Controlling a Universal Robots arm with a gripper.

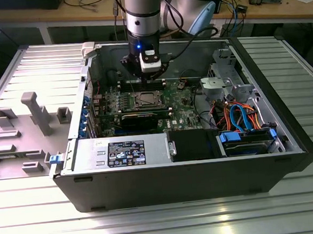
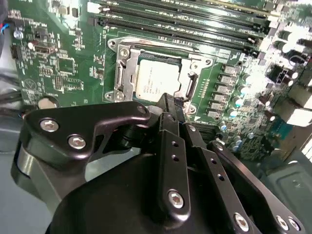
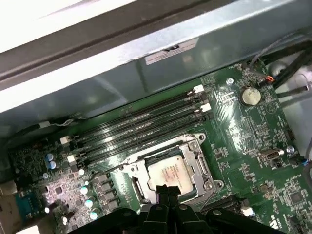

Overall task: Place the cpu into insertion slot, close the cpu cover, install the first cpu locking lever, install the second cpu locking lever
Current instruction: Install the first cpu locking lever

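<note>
While the cpu [image 2: 155, 80] sits in the insertion slot [image 2: 120, 78] with its cover apparently shut, the tool [image 2: 168, 105] hovers beside it, fingers together, empty; a skewed descent could scrape the board.

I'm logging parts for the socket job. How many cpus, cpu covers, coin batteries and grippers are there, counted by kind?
cpu: 1
cpu cover: 1
coin battery: 1
gripper: 1
Total: 4
</note>
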